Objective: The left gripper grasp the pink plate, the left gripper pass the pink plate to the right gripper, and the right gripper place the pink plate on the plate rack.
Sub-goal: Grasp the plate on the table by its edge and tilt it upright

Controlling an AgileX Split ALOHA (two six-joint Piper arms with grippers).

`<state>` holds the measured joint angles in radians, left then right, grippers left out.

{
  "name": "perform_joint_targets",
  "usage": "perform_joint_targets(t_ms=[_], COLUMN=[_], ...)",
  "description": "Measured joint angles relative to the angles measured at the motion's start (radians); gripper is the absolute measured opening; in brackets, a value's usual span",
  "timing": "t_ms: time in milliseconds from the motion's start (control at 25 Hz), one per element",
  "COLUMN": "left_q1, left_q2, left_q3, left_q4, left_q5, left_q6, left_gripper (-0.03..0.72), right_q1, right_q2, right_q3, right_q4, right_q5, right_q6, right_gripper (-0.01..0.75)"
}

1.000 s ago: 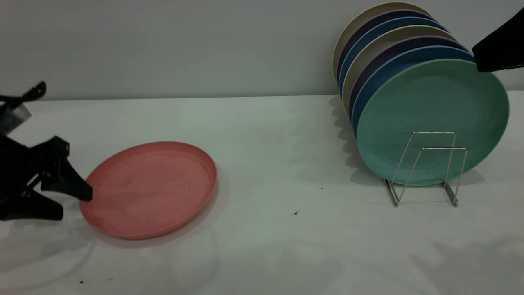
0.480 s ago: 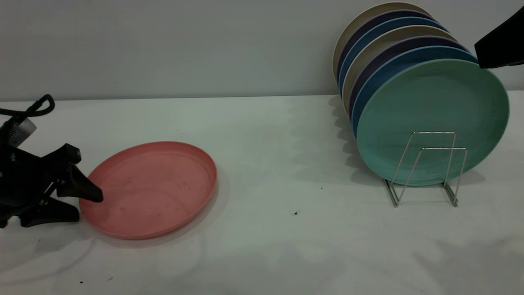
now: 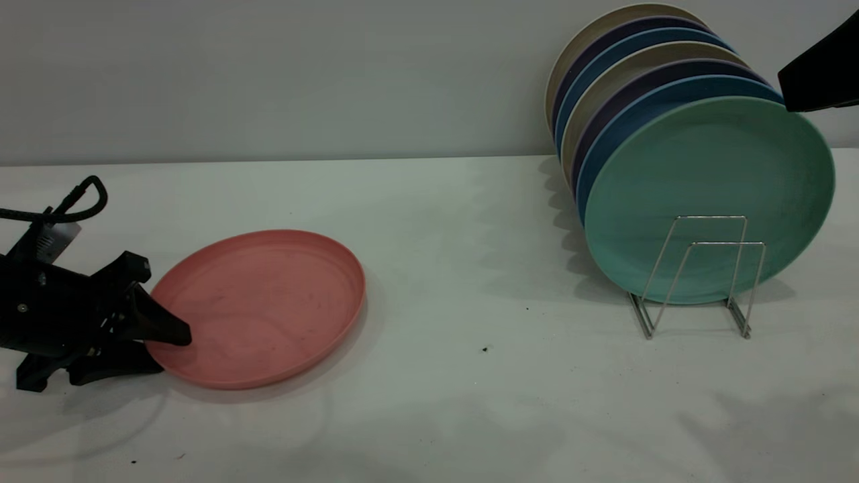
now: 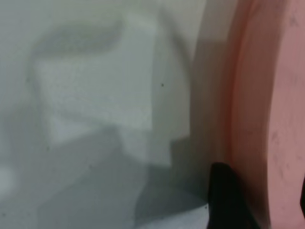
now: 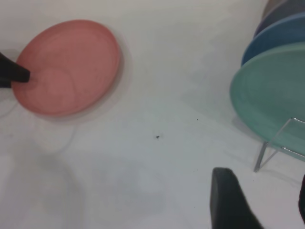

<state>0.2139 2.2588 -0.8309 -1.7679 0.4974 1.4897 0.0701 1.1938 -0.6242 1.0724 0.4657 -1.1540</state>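
Observation:
The pink plate (image 3: 262,305) lies flat on the white table at the left, and it also shows in the right wrist view (image 5: 66,64). My left gripper (image 3: 171,352) is open at the plate's left rim, one jaw over the plate's inside and the other low outside it. In the left wrist view the rim (image 4: 248,119) runs between the two fingers of the left gripper (image 4: 264,200). The plate rack (image 3: 728,243) stands at the right, its front wire loops bare. My right gripper (image 5: 264,202) hangs open high above the table near the rack, holding nothing.
Several upright plates fill the rack's back slots, with a mint-green plate (image 3: 704,194) frontmost. The right arm (image 3: 822,74) shows at the upper right edge, above these plates. A dark speck (image 3: 484,349) lies on the table between the pink plate and the rack.
The left gripper has slid right, onto the pink plate's left rim. The plate has been nudged slightly to the right. The right arm has barely moved.

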Motion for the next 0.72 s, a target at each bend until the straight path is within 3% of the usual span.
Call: perform_joint_targets(t_ms=[120,240,320,720], left_q1=[0.0,0.0,0.0,-0.003], left_q2=[0.001,0.001,0.001,-0.045], left_q3=[0.0,0.0,0.0,-0.005], left_q4=[0.0,-0.001,-0.002,0.001], left_q5=[0.0,-0.005,-0.006,0.004], left_q6=[0.006,0.007,0.008,0.039], left_gripper=[0.324,0.135,0.047,0.014], right_q1=[0.0,0.0,0.0,0.0], right_q2=[0.0,0.0,0.0,0.028], right_q3=[0.0,0.0,0.0,0.0], right_q4=[0.0,0.0,0.0,0.114], right_q5=[-0.002,-0.002,0.001,0.062], right_q6=[0.0,0.0,0.0,0.002], right_gripper=[0.377,0.377,0.377,0.377])
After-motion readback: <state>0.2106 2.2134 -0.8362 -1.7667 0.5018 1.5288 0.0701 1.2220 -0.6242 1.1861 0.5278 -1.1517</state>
